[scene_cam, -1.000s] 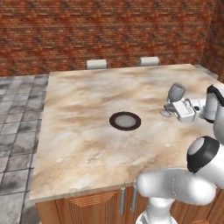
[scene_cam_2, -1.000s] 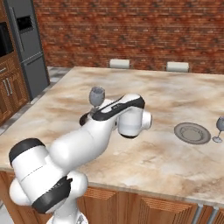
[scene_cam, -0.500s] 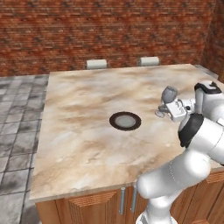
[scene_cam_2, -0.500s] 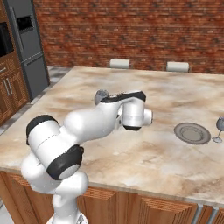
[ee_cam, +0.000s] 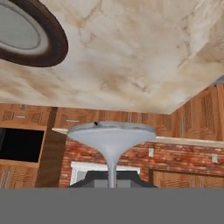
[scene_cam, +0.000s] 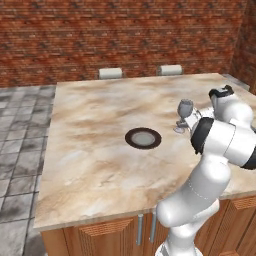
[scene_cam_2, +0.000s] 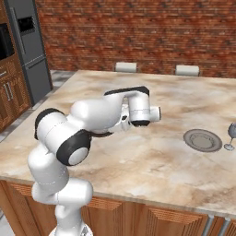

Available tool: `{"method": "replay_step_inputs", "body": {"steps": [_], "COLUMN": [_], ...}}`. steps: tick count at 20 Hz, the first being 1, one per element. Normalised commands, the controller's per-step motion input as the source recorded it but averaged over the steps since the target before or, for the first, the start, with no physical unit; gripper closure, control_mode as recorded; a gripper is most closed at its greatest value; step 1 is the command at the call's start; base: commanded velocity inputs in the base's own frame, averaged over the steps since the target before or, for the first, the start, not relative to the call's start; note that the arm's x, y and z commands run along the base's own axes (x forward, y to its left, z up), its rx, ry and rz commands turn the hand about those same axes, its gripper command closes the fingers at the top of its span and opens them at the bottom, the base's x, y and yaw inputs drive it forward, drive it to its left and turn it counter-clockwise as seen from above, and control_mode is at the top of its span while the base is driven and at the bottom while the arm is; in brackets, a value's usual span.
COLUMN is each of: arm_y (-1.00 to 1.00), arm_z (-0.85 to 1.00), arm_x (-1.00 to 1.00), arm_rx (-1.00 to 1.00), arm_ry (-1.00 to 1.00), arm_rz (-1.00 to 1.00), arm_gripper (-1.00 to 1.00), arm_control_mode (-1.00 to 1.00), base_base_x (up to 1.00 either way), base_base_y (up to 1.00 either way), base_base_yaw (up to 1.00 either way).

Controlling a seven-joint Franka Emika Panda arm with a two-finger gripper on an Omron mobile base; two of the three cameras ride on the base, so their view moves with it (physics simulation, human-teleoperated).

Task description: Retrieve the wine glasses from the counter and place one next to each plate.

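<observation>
Pincer (ee_cam: 112, 186) clamped narrow on the stem of a wine glass (scene_cam: 184, 114), bowl kept upright above the counter (scene_cam: 95, 150), presumably so it can be set down on its foot. Carried glass near the right of one plate (scene_cam: 143, 138), not yet released. Second glass (scene_cam_2: 230, 136) already standing just beside the other plate (scene_cam_2: 203, 140), likely finished.

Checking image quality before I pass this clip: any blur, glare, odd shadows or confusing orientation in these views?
Left base view: sharp, flat even light, no glare; the held wine glass reads clearly beside the plate. Right base view: equally crisp, soft shading only; the arm hides the gripper, and a second wine glass sits cut by the right edge. Hand view: rolled upside down, counter overhead, no blur.
</observation>
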Motion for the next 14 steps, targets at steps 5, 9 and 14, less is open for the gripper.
{"method": "replay_step_inputs", "body": {"steps": [5, 9, 14], "arm_y": [-0.01, -0.13, -0.12], "arm_z": [-0.33, -0.26, -0.27], "arm_x": [0.57, 0.37, 0.31], "arm_rx": [-0.12, 0.0, 0.0], "arm_ry": [0.0, 0.0, 0.01], "arm_rz": [-0.11, -0.06, -0.03], "arm_gripper": [1.0, 1.0, 1.0], "arm_control_mode": [-1.0, -1.0, -1.0], "base_base_x": [0.0, 0.0, 0.0], "base_base_y": [0.0, 0.0, 0.0], "base_base_yaw": [0.0, 0.0, 0.0]}}
